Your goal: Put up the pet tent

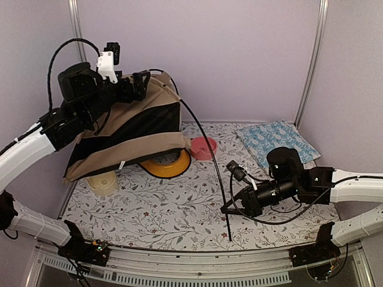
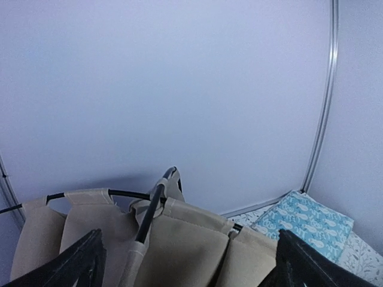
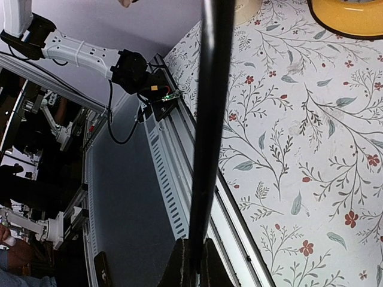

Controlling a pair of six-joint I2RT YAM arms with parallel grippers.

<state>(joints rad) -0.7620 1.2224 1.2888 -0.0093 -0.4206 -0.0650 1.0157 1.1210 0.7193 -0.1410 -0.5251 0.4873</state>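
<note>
The pet tent (image 1: 128,128), tan canvas with black trim, sags at the back left of the mat and partly rests on a feeder. My left gripper (image 1: 141,84) is open at the tent's top edge. In the left wrist view its fingers (image 2: 72,263) stand wide apart around the fabric sleeves (image 2: 191,251), touching nothing, just below the point where two black poles cross (image 2: 154,200). One thin black pole (image 1: 209,155) arcs from the tent top down to the mat near the front edge. My right gripper (image 1: 230,208) is shut on this pole (image 3: 209,119) low down, its fingertips (image 3: 179,266) pinching it.
A yellow feeder (image 1: 167,166) sticks out from under the tent, with a pink bowl (image 1: 203,147) beside it. A cream container (image 1: 103,182) stands at the tent's front left corner. A blue patterned cushion (image 1: 278,141) lies at the back right. Walls enclose the floral mat (image 1: 179,209).
</note>
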